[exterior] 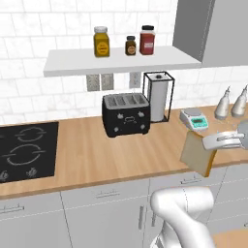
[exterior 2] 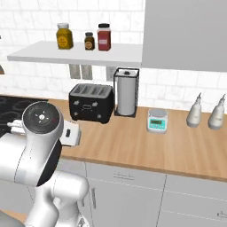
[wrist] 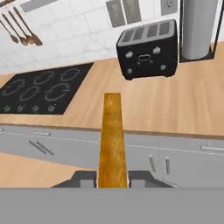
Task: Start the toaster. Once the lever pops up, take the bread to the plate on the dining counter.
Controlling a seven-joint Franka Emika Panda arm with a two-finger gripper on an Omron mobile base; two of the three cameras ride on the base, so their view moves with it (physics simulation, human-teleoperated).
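My gripper [exterior: 219, 142] is shut on the bread [exterior: 197, 153], a tan slice with an orange-brown crust, held in the air over the front edge of the wood worktop at the right. In the hand view the bread [wrist: 112, 135] stands edge-on between the two fingertips [wrist: 85, 178]. The black four-slot toaster [exterior: 126, 115] sits at the back of the worktop, well left of and behind the bread; its slots look empty. It also appears as the toaster [exterior 2: 91, 103] and the toaster [wrist: 148, 49]. The plate and the dining counter are out of view.
A wire paper-towel holder [exterior: 158, 97] stands right of the toaster, then a small scale [exterior: 194, 119] and two pale bottles [exterior: 223, 106]. A black hob [exterior: 26, 150] lies at the left. A shelf [exterior: 121, 62] with three jars hangs above. Grey cabinets sit below the worktop.
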